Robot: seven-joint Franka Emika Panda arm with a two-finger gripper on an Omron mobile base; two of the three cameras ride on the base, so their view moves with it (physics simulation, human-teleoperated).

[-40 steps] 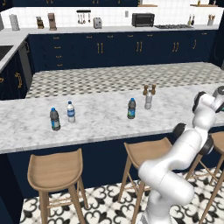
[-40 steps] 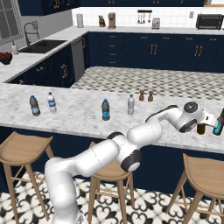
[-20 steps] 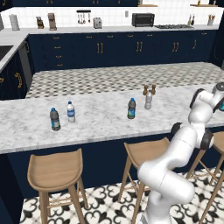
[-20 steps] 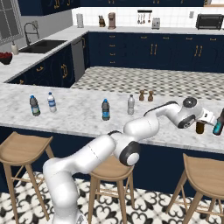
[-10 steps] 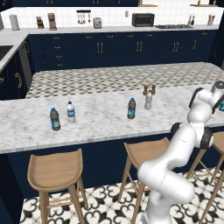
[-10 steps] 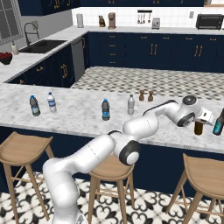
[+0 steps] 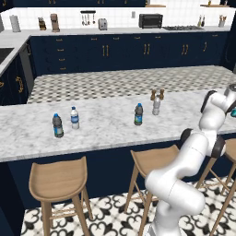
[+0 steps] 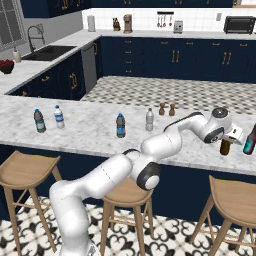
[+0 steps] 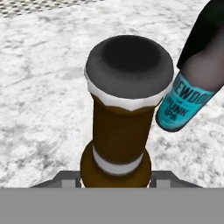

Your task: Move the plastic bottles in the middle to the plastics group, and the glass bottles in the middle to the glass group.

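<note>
Lowered brown bottle (image 8: 225,147) stands just beside teal bottle (image 8: 249,141), gripper (image 8: 231,141) clamped.

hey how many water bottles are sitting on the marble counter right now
4. A dark bottle and a clear bottle stand together toward the counter's left end; another dark bottle and a pale bottle stand mid-counter, near two brown shakers. More could be hidden behind the arm.
</note>
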